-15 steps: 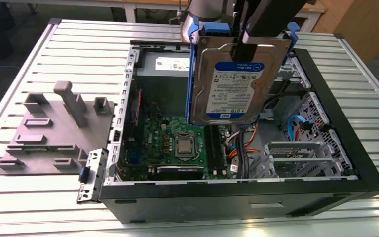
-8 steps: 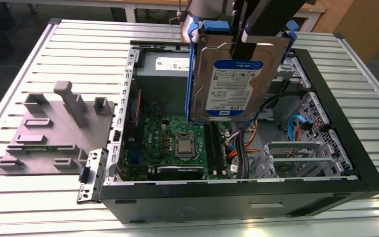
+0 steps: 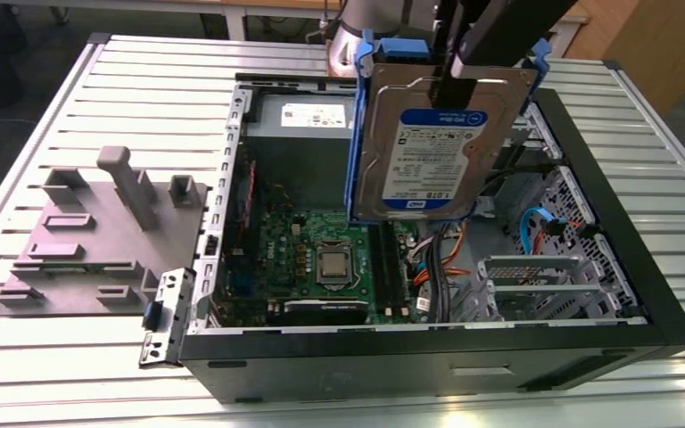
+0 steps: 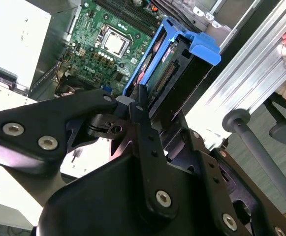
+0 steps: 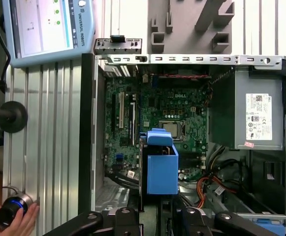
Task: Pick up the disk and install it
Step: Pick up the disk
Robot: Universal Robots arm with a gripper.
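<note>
— Where does the end effector (image 3: 459, 82) stand?

— Its fingers are closed on the upper edge of the disk (image 3: 432, 152). The disk hangs upright from them above the open computer case (image 3: 623, 267), clear of everything inside as far as the exterior view tells.

— So which step is in hand?

— The pick-up looks done and the installing is not, so this reads as the carry. In the first wrist view the disk (image 5: 161, 167) sits over the motherboard (image 5: 133, 108), beside the power supply (image 5: 246, 113). It is not over the metal drive cage (image 3: 545, 285) (probably the slot meant for it, though that is a guess).

— What does the next move call for?

— By this judgement, bringing the frame square to its bay and keeping off the loose cables (image 3: 435, 267) underneath. A tilted frame would likely jam.

— And how does the disk look?

— It is a flat silver-grey drive whose white-and-blue label faces the exterior camera, clipped in a blue plastic frame. In the second wrist view the disk (image 4: 197, 46) shows a row of connector pins along one end. The case itself lies on the slatted table (image 3: 140, 98).
</note>
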